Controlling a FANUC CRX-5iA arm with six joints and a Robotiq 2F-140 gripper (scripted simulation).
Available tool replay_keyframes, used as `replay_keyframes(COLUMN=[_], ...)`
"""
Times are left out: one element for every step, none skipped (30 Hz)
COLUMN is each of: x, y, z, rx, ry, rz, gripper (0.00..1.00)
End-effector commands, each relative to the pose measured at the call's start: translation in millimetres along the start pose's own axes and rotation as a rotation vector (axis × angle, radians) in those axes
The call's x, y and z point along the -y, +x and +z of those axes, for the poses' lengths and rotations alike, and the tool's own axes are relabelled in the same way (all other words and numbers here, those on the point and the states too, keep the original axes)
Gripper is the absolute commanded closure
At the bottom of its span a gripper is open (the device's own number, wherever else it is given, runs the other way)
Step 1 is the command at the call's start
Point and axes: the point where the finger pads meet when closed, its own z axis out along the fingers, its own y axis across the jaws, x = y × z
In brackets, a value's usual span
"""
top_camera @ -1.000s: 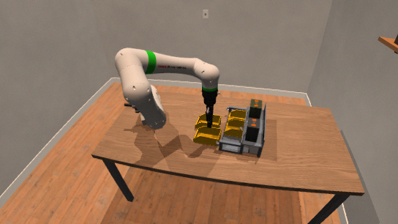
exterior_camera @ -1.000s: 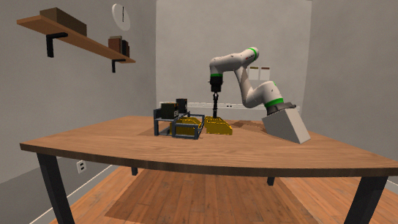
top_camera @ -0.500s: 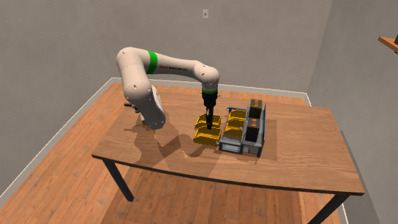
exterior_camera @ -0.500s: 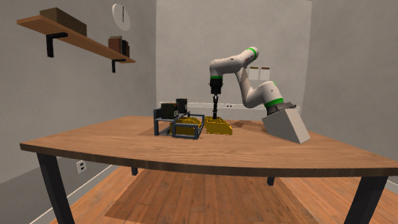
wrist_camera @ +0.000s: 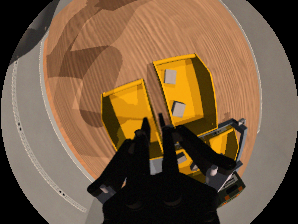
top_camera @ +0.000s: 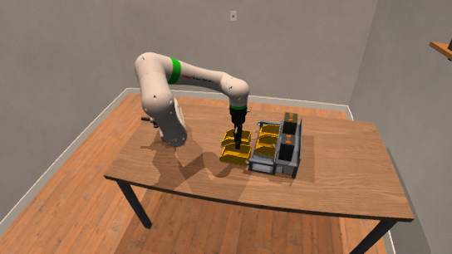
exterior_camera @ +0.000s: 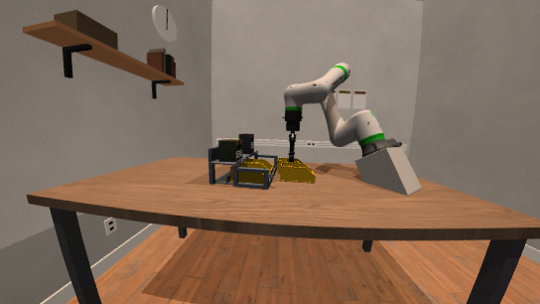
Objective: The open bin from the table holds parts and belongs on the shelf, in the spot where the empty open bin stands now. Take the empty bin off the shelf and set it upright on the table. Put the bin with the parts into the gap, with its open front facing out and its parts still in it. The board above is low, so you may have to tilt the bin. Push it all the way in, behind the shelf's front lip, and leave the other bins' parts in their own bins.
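Yellow parts bin [top_camera: 228, 137] [wrist_camera: 192, 95] is seen on the table [top_camera: 345, 166] [exterior_camera: 149, 204] [wrist_camera: 135, 55], its long axis and open front directed away from the shelf [top_camera: 262, 161] [exterior_camera: 253, 170] [wrist_camera: 243, 136]; the gripper [top_camera: 238, 146] [exterior_camera: 292, 160] [wrist_camera: 154, 121] is nearly closed, but whether the empty bin's wall is gripped cannot be told

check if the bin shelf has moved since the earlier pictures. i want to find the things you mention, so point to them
No; in the top view the bin shelf [top_camera: 295, 168] [exterior_camera: 212, 174] [wrist_camera: 243, 137] keeps its place against the table's [top_camera: 345, 174] [exterior_camera: 347, 206] [wrist_camera: 215, 30] front edge.
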Motion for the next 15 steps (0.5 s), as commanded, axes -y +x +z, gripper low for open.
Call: replay_keyframes(x=[-0.2, -0.2, -0.2, -0.2, -0.2, -0.2, -0.2, -0.2, -0.2, -0.2, -0.2, -0.2, -0.2, -0.2, -0.2], y=[-0.7, -0.7, -0.7, -0.7, -0.7, -0.7, -0.7, -0.7, -0.7, -0.7, -0.7, -0.7, -0.7, -0.7, -0.7], z=[3.0, 3.0, 3.0, 3.7, 4.4, 5.0, 5.5, 5.9, 6.2, 6.4, 6.6, 6.7, 6.8, 6.8, 6.8], rx=[0.001, 0.001, 0.001, 0.001, 0.001, 0.001, 0.001, 0.001, 0.001, 0.001, 0.001, 0.001, 0.001, 0.001, 0.001], ry=[0.000, 0.000, 0.000, 0.000, 0.000, 0.000, 0.000, 0.000, 0.000, 0.000, 0.000, 0.000, 0.000, 0.000, 0.000], rz=[0.000, 0.000, 0.000, 0.000, 0.000, 0.000, 0.000, 0.000, 0.000, 0.000, 0.000, 0.000, 0.000, 0.000, 0.000], gripper=[0.76, 0.76, 0.76, 0.76, 0.76, 0.76, 0.76, 0.76, 0.76, 0.76, 0.76, 0.76, 0.76, 0.76, 0.76])
